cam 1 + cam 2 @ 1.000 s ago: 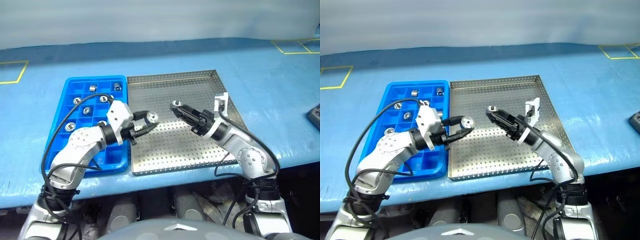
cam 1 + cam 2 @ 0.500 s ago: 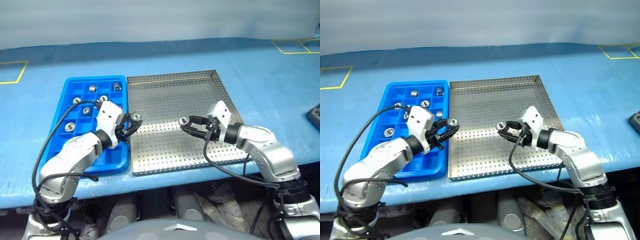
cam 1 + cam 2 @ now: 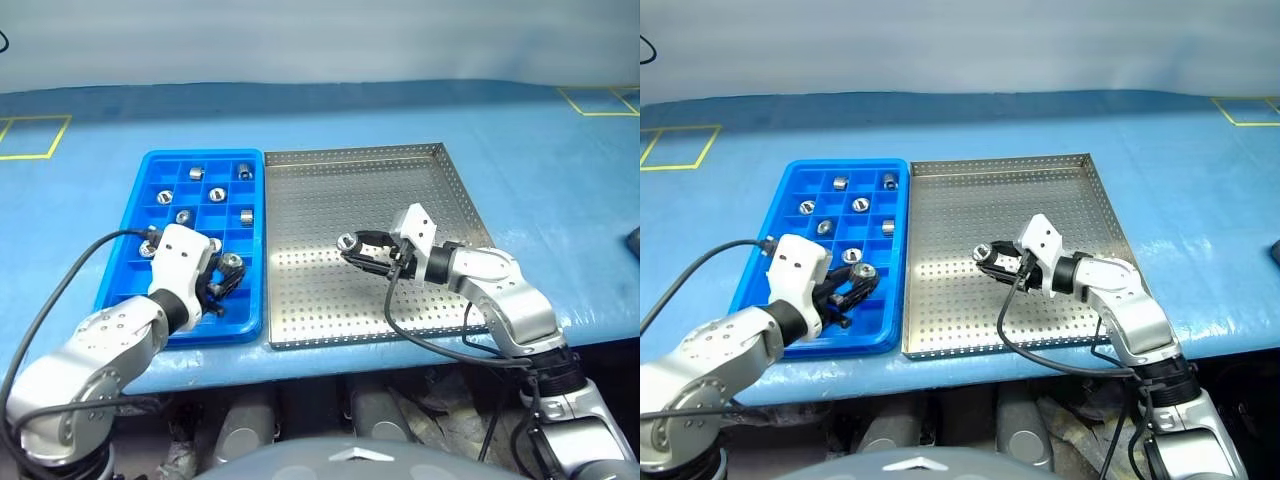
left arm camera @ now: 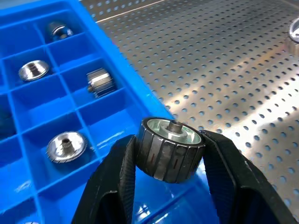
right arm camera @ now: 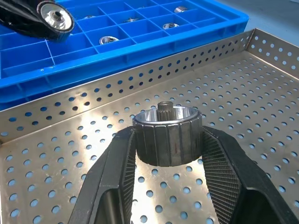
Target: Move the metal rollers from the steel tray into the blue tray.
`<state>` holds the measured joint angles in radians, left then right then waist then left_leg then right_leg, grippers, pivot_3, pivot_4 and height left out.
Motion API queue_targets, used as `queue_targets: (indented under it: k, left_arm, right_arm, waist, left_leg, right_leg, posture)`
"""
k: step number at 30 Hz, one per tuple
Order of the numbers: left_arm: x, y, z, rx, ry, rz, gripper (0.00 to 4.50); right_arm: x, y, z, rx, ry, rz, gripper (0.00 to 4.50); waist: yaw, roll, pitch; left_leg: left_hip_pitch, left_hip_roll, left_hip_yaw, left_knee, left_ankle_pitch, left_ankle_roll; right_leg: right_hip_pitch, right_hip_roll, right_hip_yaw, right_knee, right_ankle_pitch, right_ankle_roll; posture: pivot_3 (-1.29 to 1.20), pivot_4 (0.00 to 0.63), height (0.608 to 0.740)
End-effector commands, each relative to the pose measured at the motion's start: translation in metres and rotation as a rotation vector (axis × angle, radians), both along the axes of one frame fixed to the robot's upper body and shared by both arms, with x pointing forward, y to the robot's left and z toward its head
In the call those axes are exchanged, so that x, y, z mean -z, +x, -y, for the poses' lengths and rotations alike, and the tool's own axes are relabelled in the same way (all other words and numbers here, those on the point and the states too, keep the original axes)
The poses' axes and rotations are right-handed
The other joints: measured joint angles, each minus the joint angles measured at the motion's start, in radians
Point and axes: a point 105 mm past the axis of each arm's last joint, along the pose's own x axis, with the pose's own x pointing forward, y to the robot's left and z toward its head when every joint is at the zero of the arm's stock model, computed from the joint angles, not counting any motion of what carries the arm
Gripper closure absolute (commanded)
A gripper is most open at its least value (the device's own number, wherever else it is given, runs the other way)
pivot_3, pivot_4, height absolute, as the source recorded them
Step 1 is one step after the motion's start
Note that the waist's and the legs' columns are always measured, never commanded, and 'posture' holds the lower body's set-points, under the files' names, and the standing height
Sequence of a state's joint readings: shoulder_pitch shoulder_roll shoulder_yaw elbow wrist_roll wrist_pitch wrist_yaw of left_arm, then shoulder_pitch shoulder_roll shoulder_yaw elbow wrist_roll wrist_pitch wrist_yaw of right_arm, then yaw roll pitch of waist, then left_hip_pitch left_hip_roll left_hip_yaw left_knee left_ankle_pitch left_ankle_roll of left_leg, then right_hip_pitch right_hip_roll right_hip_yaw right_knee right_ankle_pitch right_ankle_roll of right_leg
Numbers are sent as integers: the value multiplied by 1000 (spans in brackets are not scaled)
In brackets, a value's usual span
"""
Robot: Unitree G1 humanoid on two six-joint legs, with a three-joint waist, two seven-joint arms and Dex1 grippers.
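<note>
On the blue tabletop point(image 3: 520, 150) the blue tray point(image 3: 140, 225) and the steel tray point(image 3: 330, 200) lie side by side, their long edges just beside each other. Over the blue tray's near right corner the left claw point(image 4: 170, 156) grips a metal roller point(image 4: 169, 148) between its two black fingers point(image 4: 119, 182) — the ribbed side pressed on both sides, the shiny face turned up. Several more rollers point(image 3: 199, 173) sit in separate compartments of the blue tray, one to a cell. Above the perforated floor of the steel tray, near its middle, the right claw point(image 5: 167, 144) is clamped on another roller point(image 5: 167, 135) — this one held upright, with a small toothed hub showing in its hollow top.
</note>
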<state>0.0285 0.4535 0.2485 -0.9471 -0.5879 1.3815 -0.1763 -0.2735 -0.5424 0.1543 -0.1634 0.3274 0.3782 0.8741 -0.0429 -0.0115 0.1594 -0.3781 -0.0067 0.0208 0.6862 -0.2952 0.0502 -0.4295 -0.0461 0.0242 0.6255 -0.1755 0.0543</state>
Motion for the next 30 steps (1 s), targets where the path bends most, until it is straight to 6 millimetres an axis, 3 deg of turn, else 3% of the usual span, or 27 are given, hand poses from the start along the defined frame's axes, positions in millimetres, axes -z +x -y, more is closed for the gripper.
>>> queue_targets:
  k: [1,14,22,26,30]
  left_arm:
    - [-1,-10,-9,-63,38,10,2662]
    - [17,-29,-19,-115,79,-72,2662]
    - [12,-22,-22,-124,85,-40,95]
    - [-5,-16,-8,-67,-20,56,39]
    - [-53,-17,22,162,-213,338,39]
  right_arm:
    - [-14,2,-5,-28,14,60,2751]
    - [-17,6,-9,-30,20,69,2751]
    - [-21,6,-12,-24,27,84,2751]
    - [-25,5,-16,-32,47,96,2751]
    - [-36,-2,-39,-119,92,95,2751]
  waist:
    - [5,0,0]
    - [22,0,0]
    - [22,0,0]
    - [22,-1,0]
    - [20,-1,0]
  left_leg:
    - [0,0,0,0,0,0]
    - [0,0,-2,0,1,-2]
    - [1,0,-2,-1,1,-2]
    - [1,0,-2,0,1,-2]
    - [1,0,-2,0,1,-2]
  right_leg:
    - [0,0,0,0,-1,-2]
    - [0,0,-2,1,-3,-5]
    - [0,0,-2,1,-3,-5]
    - [0,-1,-2,1,-3,-5]
    - [0,-1,-3,1,-3,-6]
  posture:
    - [-33,150,740]
    - [-18,150,740]
    - [-28,150,740]
    - [-29,150,740]
    - [-18,150,740]
